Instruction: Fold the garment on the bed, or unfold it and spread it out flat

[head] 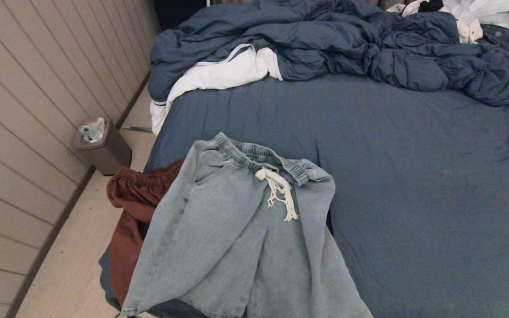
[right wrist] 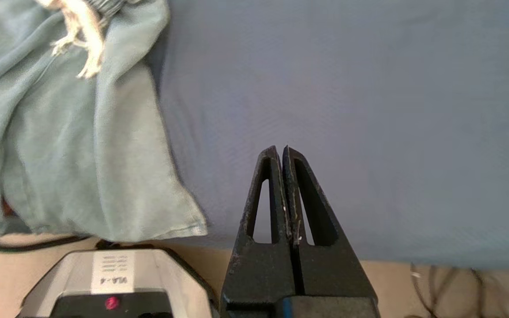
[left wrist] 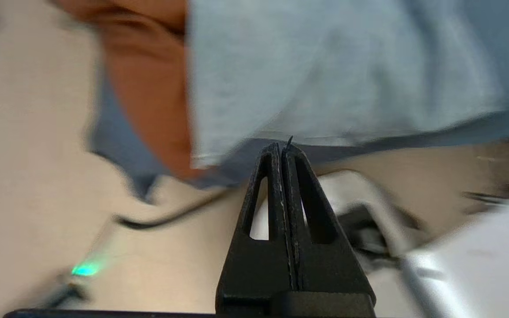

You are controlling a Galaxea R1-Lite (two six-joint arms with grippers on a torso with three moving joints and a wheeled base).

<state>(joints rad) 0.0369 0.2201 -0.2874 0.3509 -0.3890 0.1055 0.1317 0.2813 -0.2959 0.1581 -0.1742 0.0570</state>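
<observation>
Head view: jeans (head: 237, 234) apparently flat on bed (head: 413, 176)

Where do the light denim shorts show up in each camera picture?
Head view: denim shorts lower centre, on the bed's near edge.
Left wrist view: shorts across the top, beyond the shut left gripper.
Right wrist view: shorts at left.
Shared landmark: the blue sheet.

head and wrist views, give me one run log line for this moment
garment: light denim pants flat at bed near edge, over rust garment | left gripper: shut, empty | right gripper: shut, empty, over sheet
</observation>
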